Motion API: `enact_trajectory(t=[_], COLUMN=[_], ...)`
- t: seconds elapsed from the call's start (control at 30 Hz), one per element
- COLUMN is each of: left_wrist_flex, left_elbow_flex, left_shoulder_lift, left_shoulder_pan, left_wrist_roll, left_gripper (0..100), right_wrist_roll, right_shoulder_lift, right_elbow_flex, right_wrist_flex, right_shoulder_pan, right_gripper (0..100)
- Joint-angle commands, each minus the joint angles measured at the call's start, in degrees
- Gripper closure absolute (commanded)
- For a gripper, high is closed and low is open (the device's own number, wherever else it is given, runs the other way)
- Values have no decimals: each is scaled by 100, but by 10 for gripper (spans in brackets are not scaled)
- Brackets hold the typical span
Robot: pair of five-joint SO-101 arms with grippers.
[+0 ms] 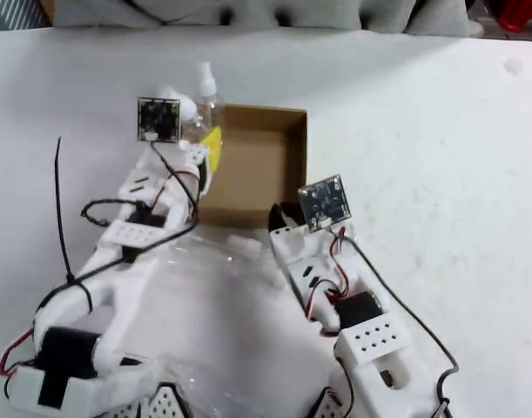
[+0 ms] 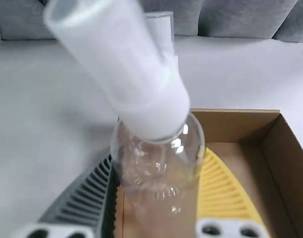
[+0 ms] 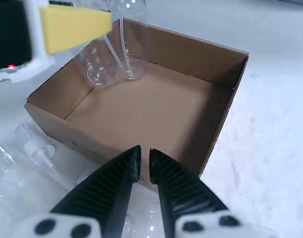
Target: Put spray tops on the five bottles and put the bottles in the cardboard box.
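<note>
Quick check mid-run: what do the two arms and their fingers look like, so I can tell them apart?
The left arm and right arm are white shells with black motors, red and black cables, and a dark square board at each wrist. Left fingers are ribbed, one grey, one yellow; right fingers are ribbed black.

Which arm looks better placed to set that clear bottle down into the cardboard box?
Left, probably. The left gripper is shut on the bottle, spray top already on, holding it at a corner of the cardboard box. The right gripper is shut on nothing, at the box's near wall.
</note>
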Motion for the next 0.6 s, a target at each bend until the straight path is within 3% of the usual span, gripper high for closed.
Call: enact_trajectory(t=[0.0, 0.57], left_wrist_flex=[9, -158], left_elbow_flex=[-448, -958], left_shoulder_lift=[145, 1095], left_shoulder_pan=[-57, -66], left_wrist_roll=[-62, -70], left_gripper=[977, 977], right_wrist_roll=[70, 70], right_shoulder_lift=[-48, -40], right_elbow_flex=[-299, -290], right_wrist_flex=[-119, -110], right_shoulder_pan=[40, -163], right_gripper=[984, 984])
